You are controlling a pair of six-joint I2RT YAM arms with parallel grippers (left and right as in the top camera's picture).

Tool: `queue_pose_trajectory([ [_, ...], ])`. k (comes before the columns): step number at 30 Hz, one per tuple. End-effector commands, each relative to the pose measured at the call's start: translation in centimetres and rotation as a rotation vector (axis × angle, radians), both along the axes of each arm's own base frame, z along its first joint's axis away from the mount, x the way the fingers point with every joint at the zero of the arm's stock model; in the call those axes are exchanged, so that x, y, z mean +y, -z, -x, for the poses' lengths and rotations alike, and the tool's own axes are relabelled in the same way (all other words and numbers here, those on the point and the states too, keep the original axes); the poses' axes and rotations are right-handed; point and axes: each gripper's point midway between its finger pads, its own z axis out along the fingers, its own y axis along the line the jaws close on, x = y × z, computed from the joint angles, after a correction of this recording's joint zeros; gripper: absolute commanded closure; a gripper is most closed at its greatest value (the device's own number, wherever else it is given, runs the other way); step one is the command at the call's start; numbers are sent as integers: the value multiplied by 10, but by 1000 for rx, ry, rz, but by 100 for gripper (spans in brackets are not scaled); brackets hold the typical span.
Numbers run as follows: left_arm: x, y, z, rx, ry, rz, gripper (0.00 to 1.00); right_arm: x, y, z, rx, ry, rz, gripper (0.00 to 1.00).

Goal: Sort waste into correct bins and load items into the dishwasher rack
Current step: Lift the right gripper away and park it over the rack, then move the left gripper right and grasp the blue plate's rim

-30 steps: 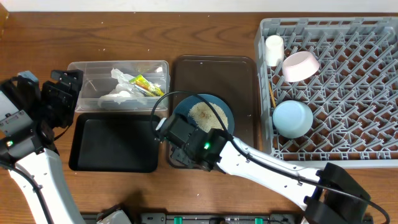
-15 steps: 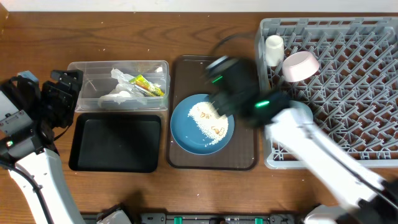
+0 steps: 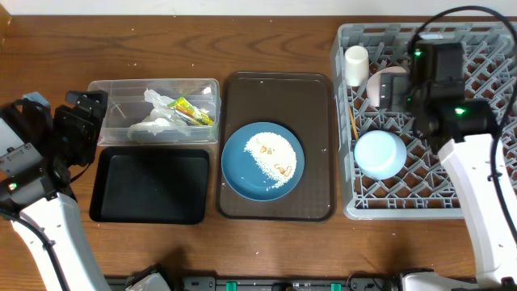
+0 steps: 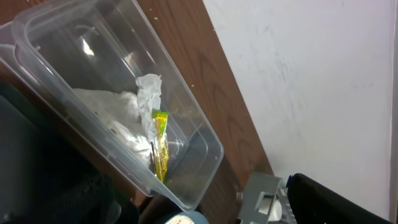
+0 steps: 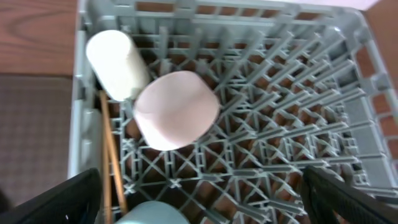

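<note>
Right gripper (image 5: 200, 180) hovering above rack (image 3: 396, 192), jaws standing wide, gripping nothing. Pink bowl (image 5: 176, 110) lying on pegs below, just beside cup (image 5: 116, 64). Chopsticks (image 5: 111, 168) lying along rack wall. Pale bowl (image 3: 380, 153) sitting in rack nearby. Big bowl (image 3: 242, 174) resting on brown tray (image 3: 315, 97), holding rice (image 3: 266, 149). Napkin (image 4: 118, 115) and wrapper (image 4: 160, 146) lying in tub (image 4: 205, 155), black tray (image 3: 149, 186) adjoining. Left gripper (image 3: 81, 125) hanging beside tub, jaws wide, empty.

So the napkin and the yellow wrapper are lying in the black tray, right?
Not quite. The napkin and the yellow wrapper are lying in the clear tub, not in the black tray, which sits right next to it. The overhead view shows this, and the left wrist view shows them inside the tub too.
</note>
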Motion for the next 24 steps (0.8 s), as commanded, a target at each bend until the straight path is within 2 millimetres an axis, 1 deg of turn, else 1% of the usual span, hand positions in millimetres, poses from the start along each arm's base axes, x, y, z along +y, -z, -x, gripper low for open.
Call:
queue_pose_trajectory([
  [1,1,-4,0,-6,-10,18,9,-4,-1,-1,-2,17,-2,1],
  [5,-2,-3,1,-4,3,26,9,-3,-1,-1,-2,13,-4,1],
  [7,-15,5,10,30,76,37,9,-3,-1,-1,-2,13,-4,1],
  [10,-31,17,21,102,104,91,10,-3,-1,-1,-2,13,-4,1],
  [11,-39,19,23,111,140,88,14,-3,-1,-1,-2,13,-4,1],
  [13,-59,19,22,94,263,37,38,-3,-1,-1,-2,13,-4,1],
  [15,-84,20,21,91,363,6,39,-3,-1,-1,-2,13,-4,1],
  [16,-99,20,21,90,419,-7,44,-3,-1,-1,-2,13,-4,1],
  [17,-120,23,22,103,485,-32,56,-3,-1,-1,-2,13,-4,1],
  [18,-128,24,22,110,508,-48,67,-3,-1,-1,-2,13,-4,1],
  [19,-140,28,23,129,536,-79,78,-3,-1,-1,-2,13,-4,1],
  [20,-149,33,23,155,546,-110,87,-3,-1,-1,-2,13,-4,1],
  [21,-160,39,25,187,554,-148,92,-3,-1,-1,-2,13,-4,1],
  [23,-184,47,29,222,594,-221,94,-3,-1,-1,-2,13,-4,1],
  [24,-199,49,33,223,637,-263,94,-3,-1,-1,-2,13,-4,1],
])
